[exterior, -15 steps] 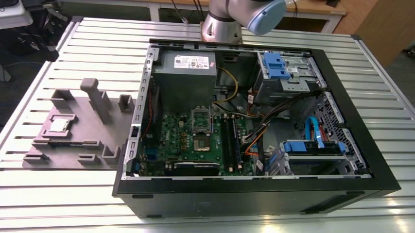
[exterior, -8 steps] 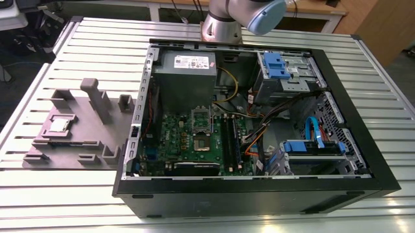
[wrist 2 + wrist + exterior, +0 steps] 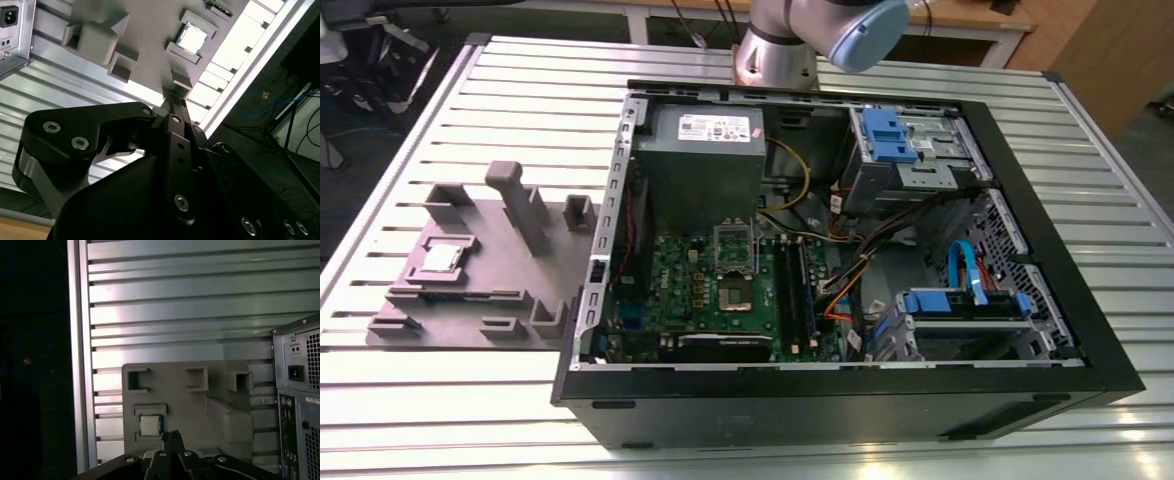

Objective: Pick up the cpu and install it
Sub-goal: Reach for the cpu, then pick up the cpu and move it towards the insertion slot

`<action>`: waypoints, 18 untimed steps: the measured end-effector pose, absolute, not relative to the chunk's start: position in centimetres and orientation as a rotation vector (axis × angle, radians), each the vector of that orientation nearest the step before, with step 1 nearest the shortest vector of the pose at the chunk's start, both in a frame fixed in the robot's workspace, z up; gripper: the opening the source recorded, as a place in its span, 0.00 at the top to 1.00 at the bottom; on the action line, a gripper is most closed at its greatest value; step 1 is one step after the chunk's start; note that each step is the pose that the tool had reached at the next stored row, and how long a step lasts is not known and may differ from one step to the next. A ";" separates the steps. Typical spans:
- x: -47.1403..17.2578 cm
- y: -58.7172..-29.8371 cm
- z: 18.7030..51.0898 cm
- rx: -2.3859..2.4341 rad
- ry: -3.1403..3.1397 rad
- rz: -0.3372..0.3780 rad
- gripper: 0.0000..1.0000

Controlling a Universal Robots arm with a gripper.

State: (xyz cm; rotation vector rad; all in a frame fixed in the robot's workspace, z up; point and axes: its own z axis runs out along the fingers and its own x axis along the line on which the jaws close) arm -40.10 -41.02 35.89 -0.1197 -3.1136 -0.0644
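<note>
We see an open computer case (image 3: pixel 854 395) lying on its side on a slatted metal table (image 3: pixel 467 110). Inside it is a green motherboard (image 3: pixel 700 300) with a socket (image 3: pixel 734 262) framed in silver metal near its middle. A grey power supply (image 3: pixel 700 150) sits at the far end of the case.

Just beside the case, toward the exterior view's left, a grey moulded fixture (image 3: pixel 494 290) rests on the table, with raised blocks and square pockets. The cpu (image 3: pixel 443 257), a small square chip with a silvery top, lies flat in a shallow recess of this fixture, on the side away from the case. It is not in the socket.

Beyond the case, part of the robot arm (image 3: pixel 821 35) rises at the table's far edge.

In both wrist views the black gripper (image 3: pixel 174 95) (image 3: pixel 172 434) hangs above the fixture, near the cpu (image 3: pixel 193 39) (image 3: pixel 149 425) but apart from it. Its two slim fingers (image 3: pixel 170 107) are drawn together, and we see nothing held between them.
</note>
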 end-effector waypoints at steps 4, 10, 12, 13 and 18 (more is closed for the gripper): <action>-41.2 -41.1 35.9 -0.120 -3.114 -0.065 0.90; -42.5 -41.6 35.8 -0.120 -3.114 -0.065 0.90; -42.6 -41.6 35.8 -0.119 -3.114 -0.064 0.90; -42.6 -41.6 35.8 -0.120 -3.114 -0.065 0.90; -42.8 -41.6 35.8 -0.120 -3.114 -0.065 0.90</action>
